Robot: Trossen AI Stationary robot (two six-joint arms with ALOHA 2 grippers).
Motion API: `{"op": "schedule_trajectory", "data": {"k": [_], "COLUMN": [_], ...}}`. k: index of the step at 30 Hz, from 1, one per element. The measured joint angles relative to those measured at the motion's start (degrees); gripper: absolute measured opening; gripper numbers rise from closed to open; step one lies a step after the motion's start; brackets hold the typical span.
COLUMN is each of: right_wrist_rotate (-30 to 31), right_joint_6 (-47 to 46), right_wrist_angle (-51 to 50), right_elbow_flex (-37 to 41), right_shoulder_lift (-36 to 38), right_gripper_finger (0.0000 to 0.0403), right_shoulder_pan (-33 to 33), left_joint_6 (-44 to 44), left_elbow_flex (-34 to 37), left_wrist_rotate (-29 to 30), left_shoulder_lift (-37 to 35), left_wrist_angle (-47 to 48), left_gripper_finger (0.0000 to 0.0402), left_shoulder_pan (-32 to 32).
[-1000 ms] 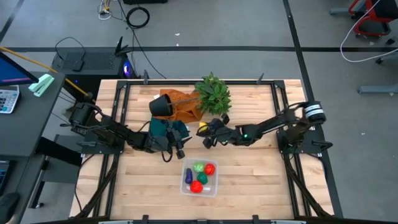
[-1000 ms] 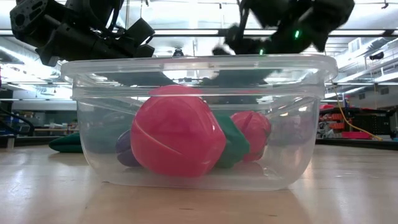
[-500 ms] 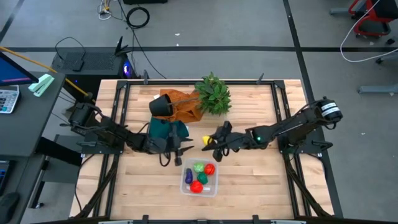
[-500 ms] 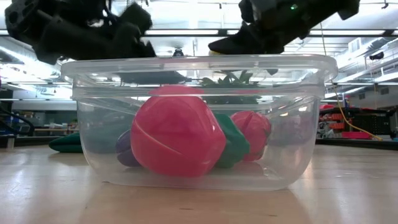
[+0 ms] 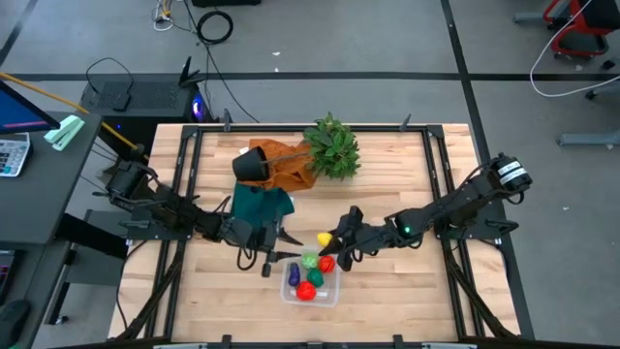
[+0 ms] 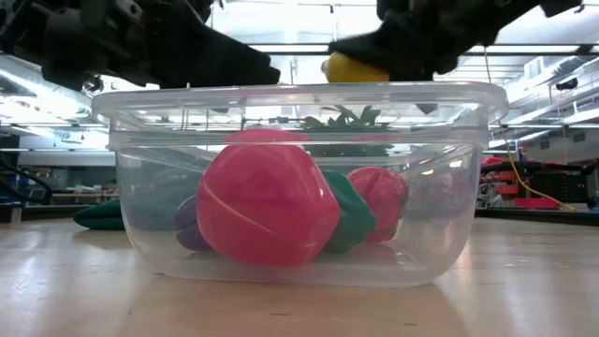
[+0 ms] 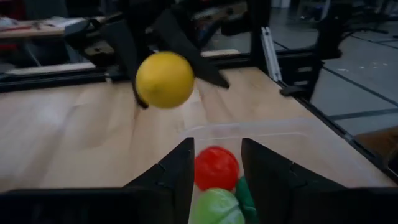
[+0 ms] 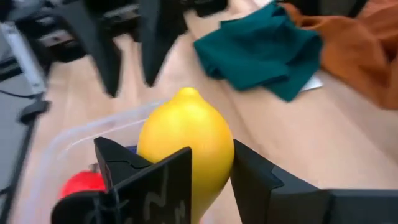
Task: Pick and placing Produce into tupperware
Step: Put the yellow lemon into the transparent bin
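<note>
Carrying the yellow lemon [image 8: 185, 137] clamped between its fingers, the right gripper [image 5: 332, 248] hangs just above the far rim of the clear tupperware [image 5: 330, 294], which sits near the table's front edge. Five pieces already lie inside: the purple piece [image 5: 294, 275], the light green piece [image 5: 309, 261], the dark green piece and two red pieces [image 5: 307, 290], so by my reckoning only the lemon remains, needing a short move over the opening and a release. The left gripper [image 5: 275, 260] hovers at the tub's far left corner, fingers spread and holding nothing.
</note>
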State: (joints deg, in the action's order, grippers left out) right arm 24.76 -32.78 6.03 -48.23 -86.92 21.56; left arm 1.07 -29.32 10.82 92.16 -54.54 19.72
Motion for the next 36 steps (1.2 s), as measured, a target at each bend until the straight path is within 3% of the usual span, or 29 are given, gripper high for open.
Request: {"op": "schedule_trajectory", "data": {"k": [8, 23, 29, 36], "right_wrist_rotate": [-1.5, -1.4, -2.9, -2.8], "right_joint_6": [-4.8, -1.7, 1.4, 9.6], "right_wrist_angle": [2.3, 11.2, 18.5, 18.9], "right_elbow_flex": [0.0, -0.1, -0.1, -2.5], "right_shoulder_lift": [0.0, -3.7, -9.4, -14.6], "right_gripper_finger": [0.0010, 0.0010, 0.0010, 0.0011], "right_shoulder_pan": [4.8, 11.2, 11.6, 11.8], "left_joint_6": [3.3, 8.4, 9.0, 10.4], "left_elbow_flex": [0.0, 0.1, 0.1, 0.1], "left_wrist_rotate": [-0.2, 14.6, 16.8, 17.1], "left_shoulder_lift": [0.0, 0.0, 0.0, 0.0], "left_wrist_angle": [1.3, 2.2, 2.0, 2.2], "left_gripper_finger": [0.0145, 0.0140, 0.0148, 0.0143], "left_shoulder_pan": [4.9, 16.8, 18.1, 17.3]}}
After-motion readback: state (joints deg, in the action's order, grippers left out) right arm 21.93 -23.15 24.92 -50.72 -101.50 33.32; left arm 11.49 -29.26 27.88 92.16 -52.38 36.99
